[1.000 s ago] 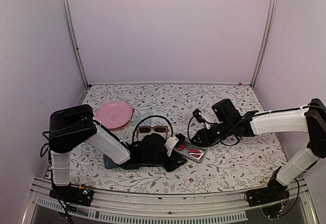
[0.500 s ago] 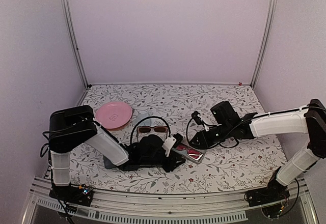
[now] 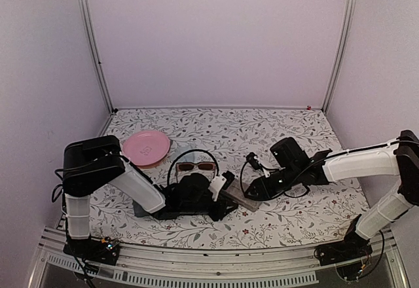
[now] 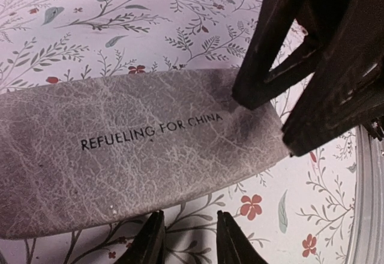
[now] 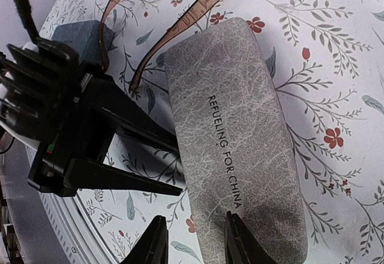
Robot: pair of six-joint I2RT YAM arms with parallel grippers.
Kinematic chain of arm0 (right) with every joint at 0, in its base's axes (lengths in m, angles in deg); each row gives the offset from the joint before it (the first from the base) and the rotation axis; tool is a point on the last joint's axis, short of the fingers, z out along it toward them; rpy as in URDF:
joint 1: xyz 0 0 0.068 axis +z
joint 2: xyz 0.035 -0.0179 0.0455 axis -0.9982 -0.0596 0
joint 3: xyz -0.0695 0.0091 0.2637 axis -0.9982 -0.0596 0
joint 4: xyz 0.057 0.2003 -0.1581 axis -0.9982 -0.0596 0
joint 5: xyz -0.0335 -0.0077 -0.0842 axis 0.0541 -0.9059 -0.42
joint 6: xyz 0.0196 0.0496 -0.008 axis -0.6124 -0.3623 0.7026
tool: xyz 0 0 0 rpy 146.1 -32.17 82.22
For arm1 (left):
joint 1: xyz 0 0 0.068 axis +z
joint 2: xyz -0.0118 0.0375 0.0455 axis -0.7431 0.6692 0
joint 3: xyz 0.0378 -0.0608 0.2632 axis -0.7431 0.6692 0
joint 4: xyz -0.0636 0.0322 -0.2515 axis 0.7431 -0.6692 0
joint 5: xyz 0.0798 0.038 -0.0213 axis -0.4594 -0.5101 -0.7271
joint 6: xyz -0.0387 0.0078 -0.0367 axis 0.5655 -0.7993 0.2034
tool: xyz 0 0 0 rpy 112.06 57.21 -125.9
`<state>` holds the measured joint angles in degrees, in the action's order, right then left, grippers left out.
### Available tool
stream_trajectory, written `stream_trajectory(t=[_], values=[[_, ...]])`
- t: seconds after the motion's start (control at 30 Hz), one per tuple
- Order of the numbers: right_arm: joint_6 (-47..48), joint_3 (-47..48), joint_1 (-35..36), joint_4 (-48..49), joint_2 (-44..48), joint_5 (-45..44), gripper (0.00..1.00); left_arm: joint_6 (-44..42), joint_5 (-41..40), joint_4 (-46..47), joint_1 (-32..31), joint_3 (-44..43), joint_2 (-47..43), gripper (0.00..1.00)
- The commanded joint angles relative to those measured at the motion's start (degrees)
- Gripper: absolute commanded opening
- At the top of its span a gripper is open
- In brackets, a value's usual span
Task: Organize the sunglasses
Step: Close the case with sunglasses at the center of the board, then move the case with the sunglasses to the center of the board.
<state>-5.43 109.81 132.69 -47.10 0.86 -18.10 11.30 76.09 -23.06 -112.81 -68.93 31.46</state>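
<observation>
Grey-brown case (image 4: 138, 156), lid shut, "REFUELING FOR CHINA" printed on top, lies flat on the floral table (image 3: 294, 226) toward the front edge, between the two arms.

L pincer (image 4: 189, 238) sits low just beside the case's long side. Fingers apart w/ only tablecloth between them, so it grips nothing.

R pincer (image 5: 192, 238) is at the case's other end, also parted. One finger is over the lid, the other off the case's side above the cloth. In L wrist view its tips reach the case's end, one on the lid. Can't tell if it presses; no grip seen.

Sunglasses (image 3: 196, 167), pinkish-tan frame w/ dark brown lenses, lie unfolded on the table just behind the case. Temples point toward it, one tip v. close to its far corner. Neither pincer touches them.

Pink plate (image 3: 146, 147) is further back-left. Blue-grey case (image 3: 139, 207) lies partly under L forearm.
</observation>
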Motion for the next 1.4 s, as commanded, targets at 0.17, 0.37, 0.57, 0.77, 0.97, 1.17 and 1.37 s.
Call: stream_trajectory(t=[0.17, 0.37, 0.57, 0.77, 0.97, 1.17, 1.37], values=[[-0.4, 0.7, 0.2, -7.0, 9.1, -9.9, 0.61, -1.6, -0.8, -7.0, -1.8, 3.4, -6.5, 0.35], [-1.2, 0.8, 1.1, -11.9, 10.9, -15.9, 0.87, -2.6, 0.6, -11.0, -1.9, 6.2, -15.4, 0.46], [-0.5, 2.8, 4.3, -14.4, 6.6, -20.9, 0.99, -5.3, -1.9, -17.1, -1.7, 8.0, -27.5, 0.59], [3.5, 6.9, 7.6, -15.6, -2.2, -23.8, 0.99, -6.6, -6.3, -25.1, 0.5, 7.9, -37.1, 0.67], [7.8, 12.8, 9.0, -18.0, -11.2, -27.6, 0.96, -6.2, -7.0, -29.5, 4.7, 9.3, -43.5, 0.78], [9.7, 13.8, 8.2, -18.4, -12.5, -28.7, 0.69, -5.5, -7.9, -39.2, 10.5, 8.4, -46.7, 0.81], [8.8, 11.6, 2.9, -17.9, -11.2, -28.2, 0.56, -1.8, -6.1, -48.5, 17.5, 9.0, -48.6, 0.82]])
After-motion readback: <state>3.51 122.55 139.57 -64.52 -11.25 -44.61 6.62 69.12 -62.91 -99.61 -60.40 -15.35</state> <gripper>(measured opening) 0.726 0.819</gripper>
